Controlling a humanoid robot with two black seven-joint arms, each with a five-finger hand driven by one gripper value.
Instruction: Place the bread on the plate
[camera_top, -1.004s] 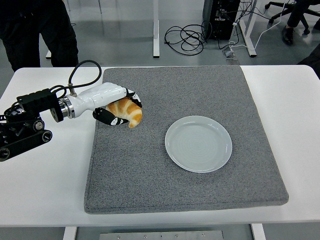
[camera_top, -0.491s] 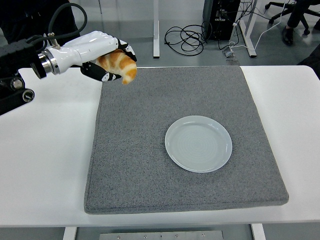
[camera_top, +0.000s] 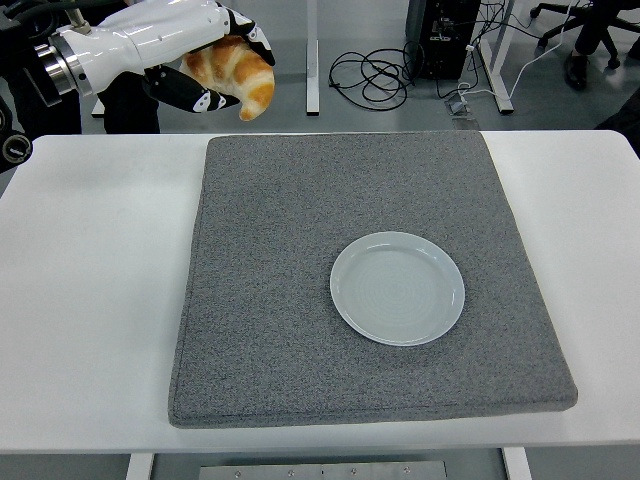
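Observation:
A golden croissant (camera_top: 237, 73) hangs high at the picture's top left, gripped in my left hand (camera_top: 205, 60), whose white and black fingers are curled around it. It is well above the table, past the far left corner of the grey mat (camera_top: 300, 340). A round white plate (camera_top: 397, 287) lies on the mat, right of its middle, with nothing on it. The plate is far down and to the right of the croissant. My right arm is out of view.
The white table (camera_top: 90, 330) extends to the left, right and front of the mat. Behind it stand a person's dark legs (camera_top: 125, 105) at top left, table legs, cables on the floor and a computer case (camera_top: 440, 35).
My left hand has lifted the croissant off the mat's far left part and carried it upward, now high near the picture's top.

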